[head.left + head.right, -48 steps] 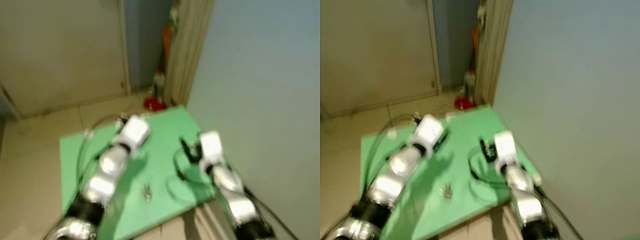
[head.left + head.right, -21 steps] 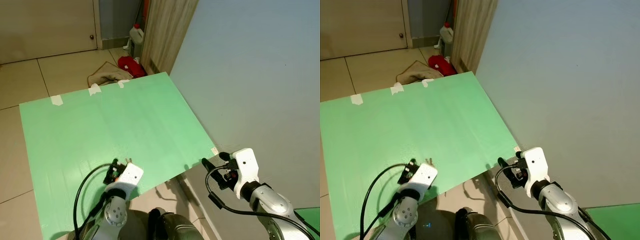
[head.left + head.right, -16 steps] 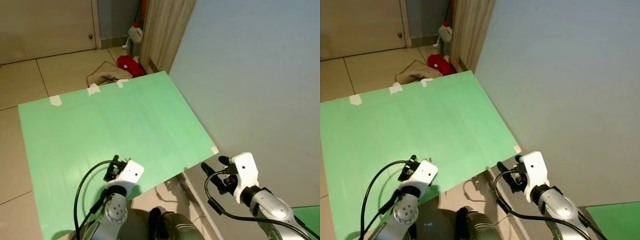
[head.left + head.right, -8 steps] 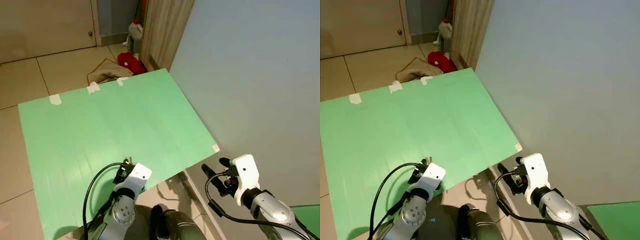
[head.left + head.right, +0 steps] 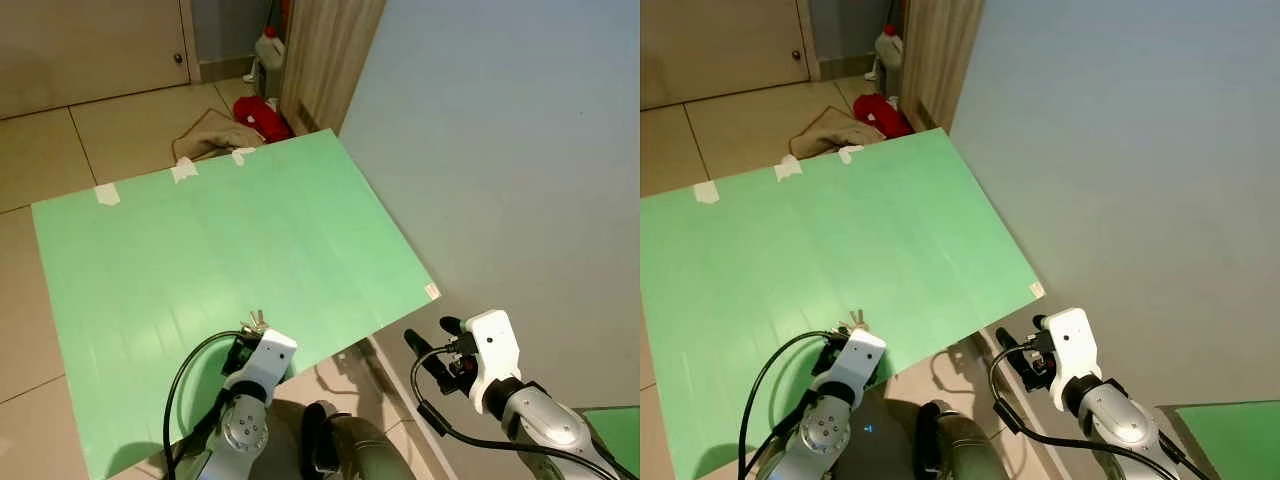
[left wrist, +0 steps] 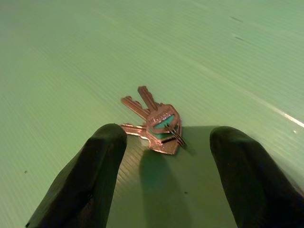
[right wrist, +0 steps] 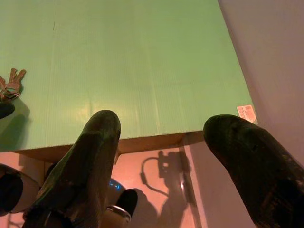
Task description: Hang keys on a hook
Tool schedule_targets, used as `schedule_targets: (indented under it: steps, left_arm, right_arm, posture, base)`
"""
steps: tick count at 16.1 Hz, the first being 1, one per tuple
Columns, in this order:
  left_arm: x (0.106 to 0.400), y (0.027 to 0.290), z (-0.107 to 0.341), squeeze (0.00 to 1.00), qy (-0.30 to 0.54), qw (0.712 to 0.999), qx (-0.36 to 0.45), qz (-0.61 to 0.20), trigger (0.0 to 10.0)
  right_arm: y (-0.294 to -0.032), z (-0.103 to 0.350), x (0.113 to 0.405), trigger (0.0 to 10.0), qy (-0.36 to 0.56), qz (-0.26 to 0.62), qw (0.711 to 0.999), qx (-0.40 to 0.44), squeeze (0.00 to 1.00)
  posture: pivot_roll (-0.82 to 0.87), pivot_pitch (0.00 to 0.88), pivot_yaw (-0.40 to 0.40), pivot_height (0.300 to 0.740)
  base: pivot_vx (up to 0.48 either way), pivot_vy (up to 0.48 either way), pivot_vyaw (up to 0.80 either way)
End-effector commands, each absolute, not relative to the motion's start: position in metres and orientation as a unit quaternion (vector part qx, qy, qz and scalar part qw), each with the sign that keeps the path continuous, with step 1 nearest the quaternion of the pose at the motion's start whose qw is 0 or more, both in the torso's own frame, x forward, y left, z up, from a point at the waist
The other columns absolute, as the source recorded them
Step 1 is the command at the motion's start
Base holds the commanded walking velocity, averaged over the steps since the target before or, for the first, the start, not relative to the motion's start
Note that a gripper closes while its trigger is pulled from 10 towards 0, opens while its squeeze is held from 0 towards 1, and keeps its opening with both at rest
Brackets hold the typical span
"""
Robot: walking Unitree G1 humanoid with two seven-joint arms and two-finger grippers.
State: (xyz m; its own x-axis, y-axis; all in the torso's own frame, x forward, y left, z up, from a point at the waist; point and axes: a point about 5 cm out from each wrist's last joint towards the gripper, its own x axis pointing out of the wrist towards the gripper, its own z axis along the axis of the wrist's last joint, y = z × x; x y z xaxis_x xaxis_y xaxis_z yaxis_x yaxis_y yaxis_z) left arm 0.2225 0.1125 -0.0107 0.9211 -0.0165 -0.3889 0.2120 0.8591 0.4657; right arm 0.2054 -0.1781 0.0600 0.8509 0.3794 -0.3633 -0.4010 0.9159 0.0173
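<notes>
Left hand [image 6: 164, 161] spread open over the small bunch of brass keys [image 6: 156, 122] flat on green desk [image 5: 200, 240]: light, stiff, slippery, so pinch the bows near the ring.

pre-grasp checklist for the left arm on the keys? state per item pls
1. Left gripper open: ok, fingers spread wide.
2. Keys between the fingers: ok, lying just ahead of the fingertips, roughly centred.
3. Keys flat and free on the green board: ok, nothing on top of them.
4. Fingers touching the keys: not ok, still apart from them.
5. Right gripper out of the way: ok, open, held off the board's near corner.
6. Hook located: cannot tell.
</notes>
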Motion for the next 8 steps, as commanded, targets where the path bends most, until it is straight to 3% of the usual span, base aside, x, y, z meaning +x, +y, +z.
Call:
schedule_targets:
  steps: [1, 7, 8]
  left_arm:
    - [0.2152, 0.1063, -0.0168, 0.00, 0.206, 0.943, 0.251, -0.070, 10.0]
    - [0.2213, 0.1083, -0.0204, 0.00, 0.226, 0.945, 0.223, -0.076, 9.7]
    - [0.2237, 0.1098, -0.0204, 0.00, 0.225, 0.945, 0.224, -0.076, 3.3]
  right_arm:
    - [-0.1830, 0.0571, 0.2007, 10.0, 0.196, 0.194, 0.960, -0.039, 0.00]
    - [-0.1819, 0.0566, 0.2022, 10.0, 0.196, 0.194, 0.960, -0.040, 0.00]
    - [-0.1820, 0.0568, 0.2022, 10.0, 0.196, 0.194, 0.960, -0.040, 0.00]
  posture:
    - [-0.19, 0.276, -0.220, 0.740]
    - [-0.19, 0.275, -0.224, 0.740]
    - [-0.19, 0.275, -0.224, 0.740]
  base:
    - [0.000, 0.000, 0.00]
    - [0.000, 0.000, 0.00]
    - [0.000, 0.000, 0.00]
